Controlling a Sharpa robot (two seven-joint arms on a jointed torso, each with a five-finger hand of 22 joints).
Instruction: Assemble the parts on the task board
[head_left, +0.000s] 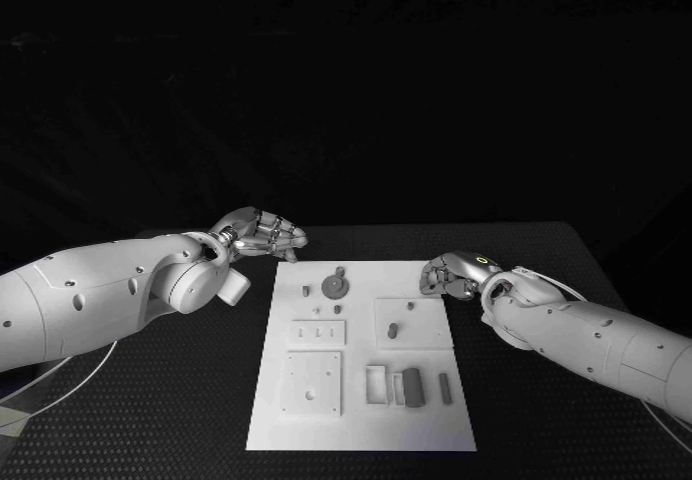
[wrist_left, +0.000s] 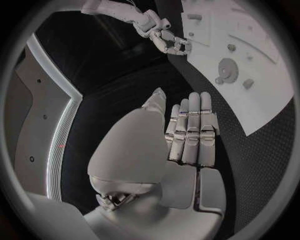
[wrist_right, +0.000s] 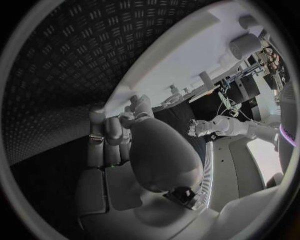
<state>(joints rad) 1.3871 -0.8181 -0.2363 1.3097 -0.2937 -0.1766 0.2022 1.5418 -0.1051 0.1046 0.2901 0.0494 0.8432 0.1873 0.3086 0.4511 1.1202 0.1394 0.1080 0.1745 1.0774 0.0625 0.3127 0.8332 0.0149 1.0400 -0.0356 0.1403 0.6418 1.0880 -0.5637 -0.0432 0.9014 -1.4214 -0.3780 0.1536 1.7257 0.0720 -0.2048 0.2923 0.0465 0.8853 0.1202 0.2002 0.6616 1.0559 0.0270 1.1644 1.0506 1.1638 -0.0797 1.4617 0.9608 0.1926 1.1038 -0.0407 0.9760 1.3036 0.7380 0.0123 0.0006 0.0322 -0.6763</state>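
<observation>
The white task board (head_left: 361, 420) lies in the middle of the black table. On it lie a grey gear (head_left: 336, 285), small pegs (head_left: 307, 291), an oval piece (head_left: 392, 329) and dark bars (head_left: 414, 387). My left hand (head_left: 264, 235) hovers off the board's far left corner, holding nothing; its fingers (wrist_left: 190, 127) are stretched out side by side. My right hand (head_left: 454, 275) is at the board's far right edge with its fingers (wrist_right: 103, 132) loosely bent and nothing in them. The left wrist view shows the board (wrist_left: 262, 100), the gear (wrist_left: 228, 67) and the right hand (wrist_left: 169, 40).
Raised white plates with holes and slots sit on the board: one near the front left (head_left: 313, 383), one at mid right (head_left: 411, 322). Black textured table (head_left: 130, 420) surrounds the board on all sides.
</observation>
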